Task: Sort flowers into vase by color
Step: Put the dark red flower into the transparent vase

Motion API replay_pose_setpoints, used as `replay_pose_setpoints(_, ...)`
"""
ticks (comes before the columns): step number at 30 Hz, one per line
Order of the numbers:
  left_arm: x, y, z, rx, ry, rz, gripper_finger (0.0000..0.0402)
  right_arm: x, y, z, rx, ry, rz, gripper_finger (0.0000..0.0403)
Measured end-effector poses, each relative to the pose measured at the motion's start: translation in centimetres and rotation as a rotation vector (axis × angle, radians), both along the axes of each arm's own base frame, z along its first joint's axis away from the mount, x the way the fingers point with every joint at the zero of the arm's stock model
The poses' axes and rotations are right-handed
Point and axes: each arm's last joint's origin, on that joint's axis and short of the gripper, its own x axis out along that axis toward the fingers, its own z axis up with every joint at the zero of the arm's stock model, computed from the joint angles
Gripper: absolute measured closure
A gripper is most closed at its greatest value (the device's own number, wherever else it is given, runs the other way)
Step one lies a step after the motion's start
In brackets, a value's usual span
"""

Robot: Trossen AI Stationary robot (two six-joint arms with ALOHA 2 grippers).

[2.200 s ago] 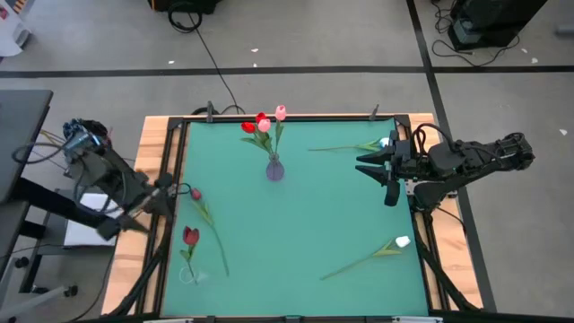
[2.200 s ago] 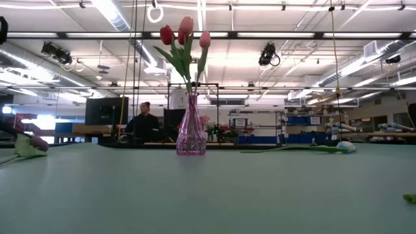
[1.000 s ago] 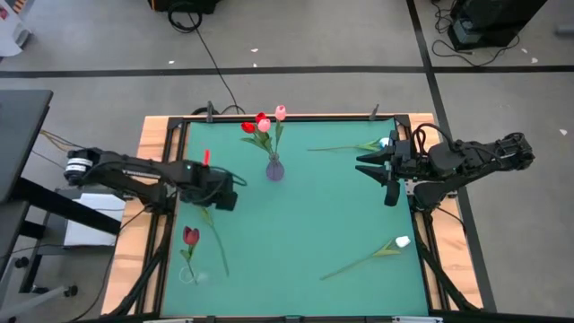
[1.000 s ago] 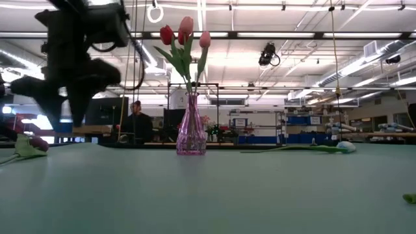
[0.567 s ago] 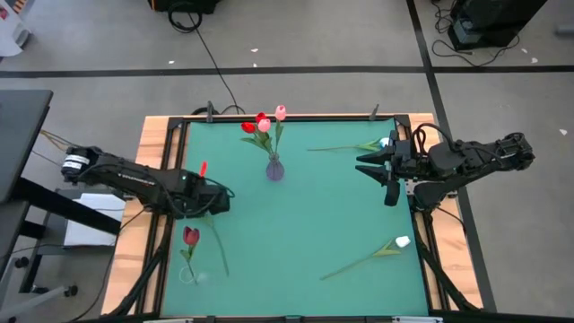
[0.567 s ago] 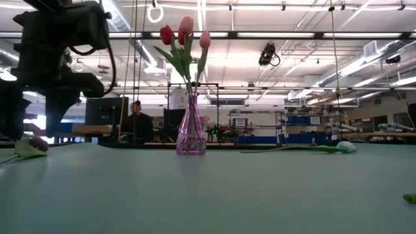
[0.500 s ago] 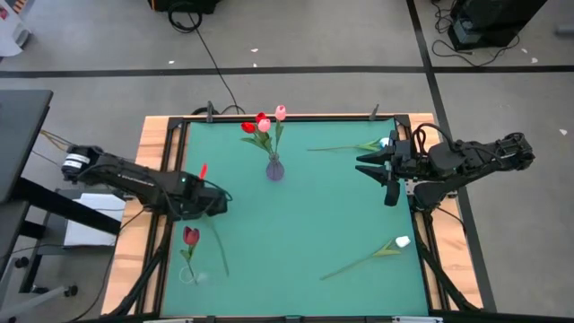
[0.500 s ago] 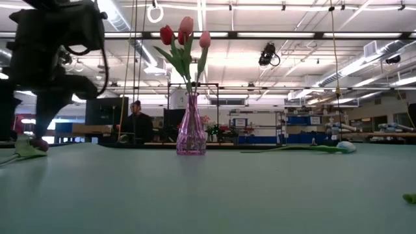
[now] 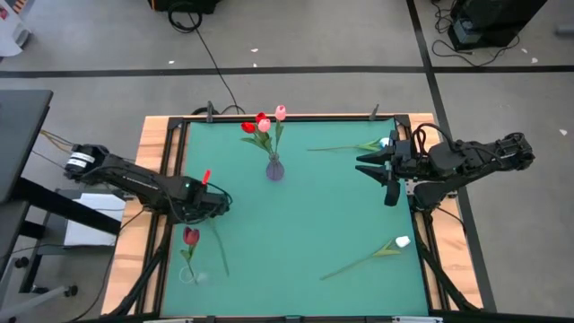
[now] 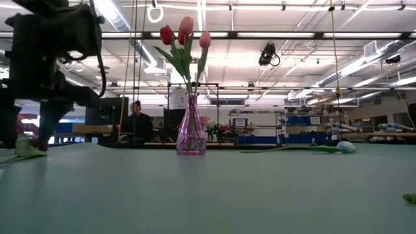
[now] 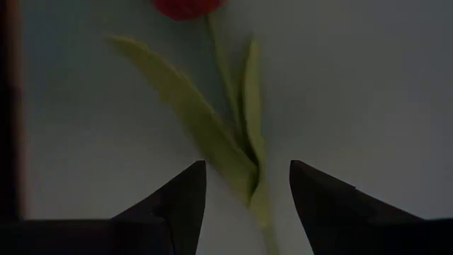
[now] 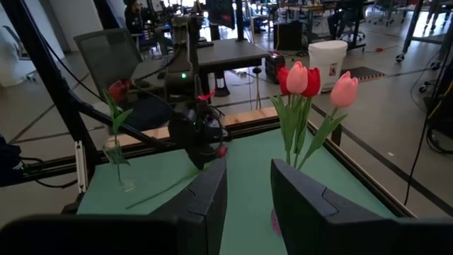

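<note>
Flowers lie scattered on the green surface (image 9: 305, 224): a dark red tulip (image 11: 185, 7) with narrow pale leaves sits between the spread fingers of the left tool (image 11: 246, 188), which is released low over its stem. Red and pink tulips stand in the purple vase (image 9: 274, 168); two white ones lie near the right tool (image 9: 375, 169), open and idle at the edge

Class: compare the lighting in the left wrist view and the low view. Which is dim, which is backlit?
Left wrist view: dim, the open left gripper shadowing the red-headed, green-stemmed artificial tulip. Low view: backlit, bright ceiling strip lights leaving the dark left arm a silhouette.
</note>
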Motion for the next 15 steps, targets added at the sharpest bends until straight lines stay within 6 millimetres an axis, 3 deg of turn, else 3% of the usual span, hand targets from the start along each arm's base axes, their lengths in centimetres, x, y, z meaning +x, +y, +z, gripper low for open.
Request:
replay_pose_setpoints(4, 0.4, -0.1, -1.8, -0.040, -0.091, 0.018, 0.0217, 0.0, 0.0, 0.0, 0.000, 0.000, 0.000, 0.0284)
replay_pose_setpoints(8, 0.2, -0.1, -2.3, -0.046, -0.094, 0.005, 0.0247, 0.0, 0.0, 0.0, 0.000, 0.001, 0.000, 0.0284)
replay_pose_setpoints(15, -0.1, 0.0, -1.5, -0.017, -0.091, -0.077, 0.0375, 0.0, 0.0, 0.1, 0.003, -0.008, 0.000, 0.0284)
